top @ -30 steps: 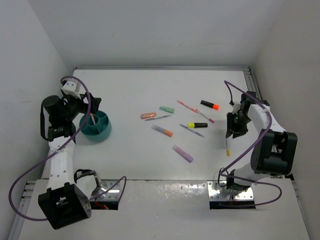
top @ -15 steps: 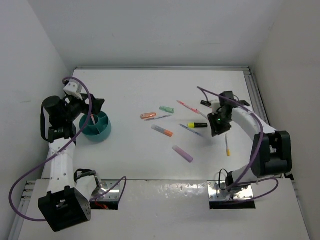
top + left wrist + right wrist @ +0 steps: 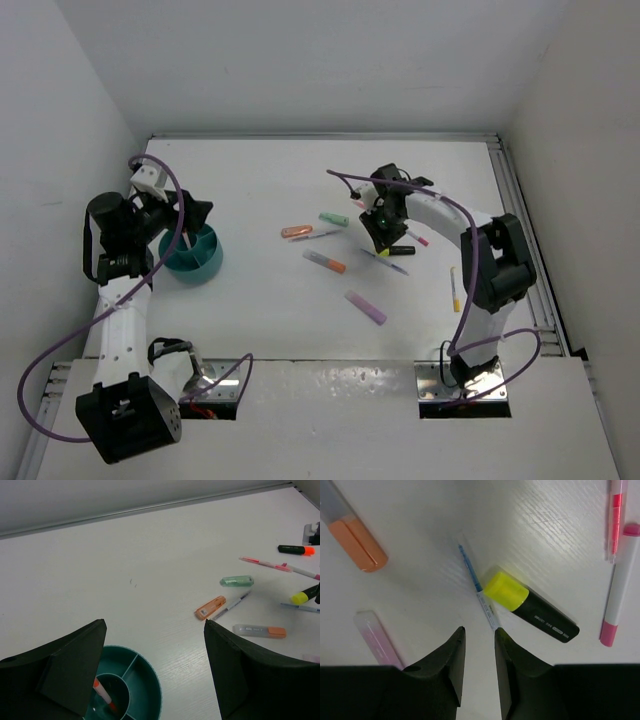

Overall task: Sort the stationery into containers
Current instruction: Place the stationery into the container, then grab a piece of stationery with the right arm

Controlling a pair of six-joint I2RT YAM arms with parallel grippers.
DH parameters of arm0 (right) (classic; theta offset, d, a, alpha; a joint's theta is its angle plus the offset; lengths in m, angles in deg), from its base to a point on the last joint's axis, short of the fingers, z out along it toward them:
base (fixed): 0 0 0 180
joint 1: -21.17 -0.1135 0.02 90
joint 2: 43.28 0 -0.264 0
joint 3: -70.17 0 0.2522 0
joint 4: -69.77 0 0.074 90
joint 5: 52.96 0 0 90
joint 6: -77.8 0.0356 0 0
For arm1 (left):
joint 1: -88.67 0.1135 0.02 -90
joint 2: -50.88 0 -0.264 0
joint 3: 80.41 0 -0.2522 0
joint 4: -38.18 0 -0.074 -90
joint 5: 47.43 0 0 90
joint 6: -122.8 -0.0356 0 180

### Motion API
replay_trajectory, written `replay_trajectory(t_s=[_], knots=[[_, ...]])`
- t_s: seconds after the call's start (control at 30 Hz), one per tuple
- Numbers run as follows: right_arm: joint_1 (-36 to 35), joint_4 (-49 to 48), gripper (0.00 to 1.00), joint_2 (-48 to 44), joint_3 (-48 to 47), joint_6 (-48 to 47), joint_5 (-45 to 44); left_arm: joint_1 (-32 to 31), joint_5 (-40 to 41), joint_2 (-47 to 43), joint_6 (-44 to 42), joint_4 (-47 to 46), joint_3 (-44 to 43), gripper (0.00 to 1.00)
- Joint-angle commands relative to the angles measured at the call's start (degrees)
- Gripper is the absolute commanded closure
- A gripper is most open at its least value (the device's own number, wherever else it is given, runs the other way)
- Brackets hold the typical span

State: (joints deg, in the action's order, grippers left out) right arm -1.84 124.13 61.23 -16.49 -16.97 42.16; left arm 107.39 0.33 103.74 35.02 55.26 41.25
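Observation:
The teal bowl [image 3: 196, 256] stands at the left, and a pen with a red-orange tip [image 3: 102, 693] stands upright in its centre compartment. My left gripper [image 3: 190, 216] hovers well above the bowl, wide open and empty [image 3: 155, 625]. My right gripper [image 3: 382, 228] is low over the pile, its jaws a little apart and empty [image 3: 479, 630]. Just ahead of its tips lie a thin blue pen [image 3: 476, 586] and a black highlighter with a yellow cap [image 3: 530, 608]. An orange-capped marker [image 3: 353, 535] and a pale purple one [image 3: 376, 639] lie to the left.
An orange piece [image 3: 296, 231], a mint one [image 3: 334, 219], a thin pen [image 3: 318, 235], two pink pens [image 3: 618, 590] and a purple marker [image 3: 366, 307] lie mid-table. A yellow-tipped pen [image 3: 455, 290] lies to the right. A black marker with an orange cap [image 3: 296, 550] lies at the back.
My right arm has swung left from the table's right side to above the yellow-capped highlighter. The yellow-tipped pen stayed where it lay. The left arm has barely moved.

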Motion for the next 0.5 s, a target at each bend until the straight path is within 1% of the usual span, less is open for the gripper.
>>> replay_trajectory(t_s=[0.0,0.3,0.33,0.47], knots=[[0.3,1.3,0.71,0.9,-2.8,0.3,-0.4,-0.5,-1.2,-0.9,0.9,-1.5,-2.0,0.15],[0.9,1.3,0.71,1.8,-0.2,-0.1,0.5,-0.7,-1.2,0.8,1.9,-2.2,-1.9,0.15],[0.9,1.2,0.70,2.1,0.2,-0.2,0.5,-0.7,-1.2,0.8,1.7,-4.3,-1.8,0.15],[1.5,1.2,0.68,3.8,-0.2,-0.8,1.0,-0.7,-0.8,0.8,0.9,-4.3,-1.4,0.15]])
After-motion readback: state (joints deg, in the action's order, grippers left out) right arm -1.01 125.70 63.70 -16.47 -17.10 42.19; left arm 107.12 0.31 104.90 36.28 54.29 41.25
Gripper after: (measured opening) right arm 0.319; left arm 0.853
